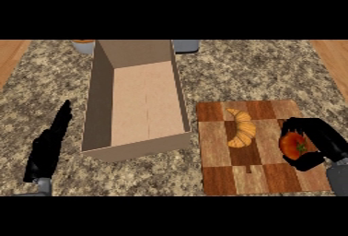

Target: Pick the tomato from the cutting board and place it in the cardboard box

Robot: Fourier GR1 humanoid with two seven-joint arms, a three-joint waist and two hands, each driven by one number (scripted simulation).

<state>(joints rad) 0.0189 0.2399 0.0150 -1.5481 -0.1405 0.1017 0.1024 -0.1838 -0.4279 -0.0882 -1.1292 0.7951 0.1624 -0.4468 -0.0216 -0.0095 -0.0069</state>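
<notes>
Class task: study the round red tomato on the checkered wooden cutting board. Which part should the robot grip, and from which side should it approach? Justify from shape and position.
Grip the round red tomato across its widest middle, coming from the right. Being round, it suits curled fingers, as the black right hand shows, and the curved golden croissant crowds its left on the checkered wooden cutting board.

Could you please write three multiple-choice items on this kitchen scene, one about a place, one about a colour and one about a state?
1. Where does the croissant lie?
A. In the cardboard box
B. On the cutting board
C. On the bare counter

2. What colour is the tomato?
A. Red
B. Green
C. Yellow

3. What is the right hand doing?
A. Resting open
B. Curled round the tomato
C. Pressing the box

Answers:
1 B: it rests on the cutting board, right of the cardboard box.
2 A: red skin shows between the fingers.
3 B: its fingers wrap the tomato, while the left hand lies straight.
</notes>
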